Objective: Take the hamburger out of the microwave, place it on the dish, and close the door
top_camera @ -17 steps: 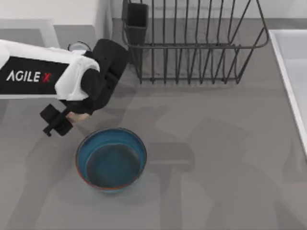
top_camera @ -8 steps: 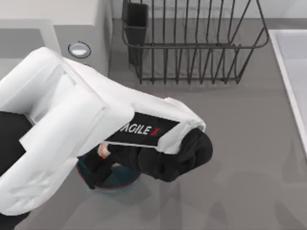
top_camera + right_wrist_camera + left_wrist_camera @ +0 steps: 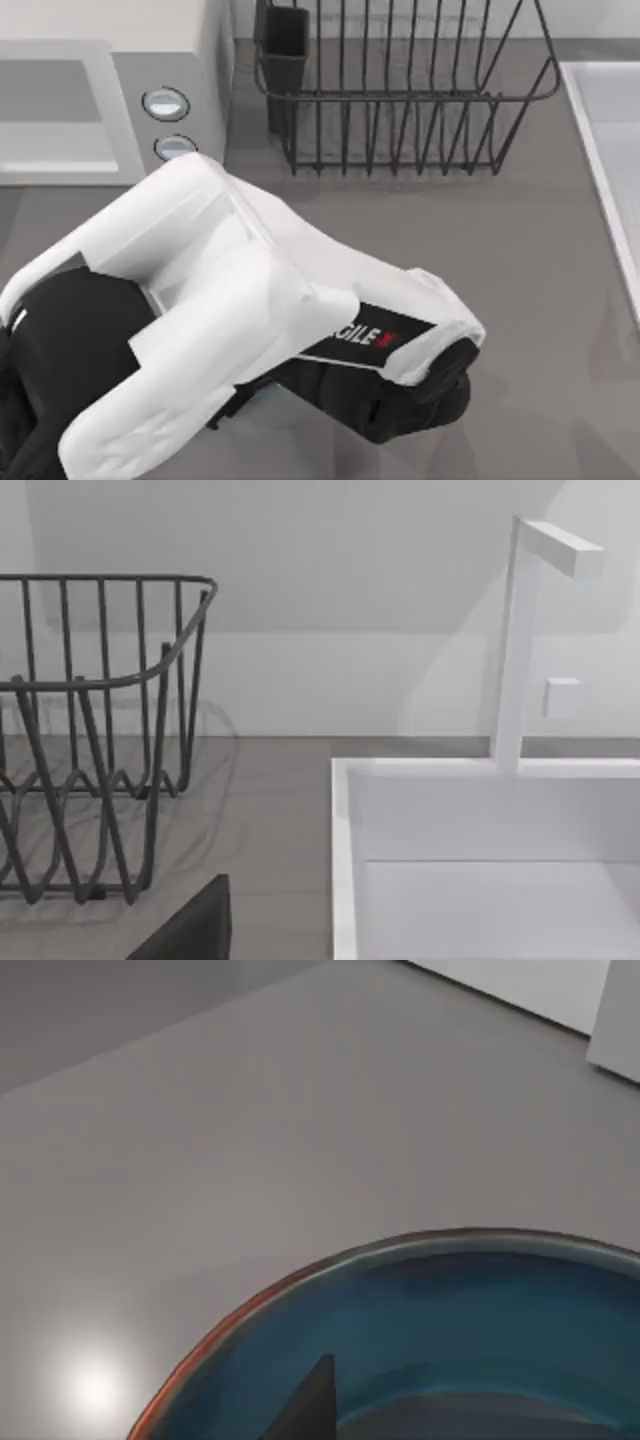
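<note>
Fingers' state cannot be told: the left arm (image 3: pixel 230 330) has swung farther over the dish (image 3: pixel 420 1320), covering it.

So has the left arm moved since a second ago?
Yes. In the top view the left arm has swung away from the microwave, rightward and over the dish.

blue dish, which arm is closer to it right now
Left. The left arm hangs directly over the dish, whose rim sits just below its wrist camera. The right arm is off by the wire rack and white sink, away from the dish.
</note>
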Controlling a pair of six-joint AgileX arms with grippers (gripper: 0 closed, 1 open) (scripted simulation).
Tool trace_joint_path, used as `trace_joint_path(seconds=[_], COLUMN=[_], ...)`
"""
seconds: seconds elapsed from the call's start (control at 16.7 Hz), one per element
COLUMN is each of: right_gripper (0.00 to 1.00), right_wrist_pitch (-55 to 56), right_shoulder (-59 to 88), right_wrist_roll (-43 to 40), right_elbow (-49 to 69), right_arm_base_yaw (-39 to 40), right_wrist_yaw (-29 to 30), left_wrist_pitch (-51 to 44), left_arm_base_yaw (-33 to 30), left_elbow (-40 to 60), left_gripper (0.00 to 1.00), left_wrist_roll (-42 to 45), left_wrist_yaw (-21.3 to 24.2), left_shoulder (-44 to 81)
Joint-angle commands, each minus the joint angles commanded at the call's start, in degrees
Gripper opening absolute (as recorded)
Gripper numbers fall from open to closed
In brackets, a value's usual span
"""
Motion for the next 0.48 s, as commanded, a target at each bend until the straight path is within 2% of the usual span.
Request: trace_joint_path(seconds=[0.3, 0.48], right_gripper=[1.00, 1.00], right_wrist_pitch=[0.00, 0.00], right_shoulder=[0.00, 0.00], right_wrist_roll=[0.00, 0.00], right_elbow=[0.00, 0.00], right_arm_base_yaw=[0.00, 0.00], right_wrist_yaw=[0.00, 0.00], left_wrist_pitch=[0.99, 6.15], left_arm_base_yaw=[0.64, 2.32], left_elbow=[-0.49, -2.50], left_gripper=[0.00, 0.00], left_wrist_roll=[0.91, 4.56], left_wrist_yaw=[-0.16, -1.16], left_shoulder=[-0.25, -0.48])
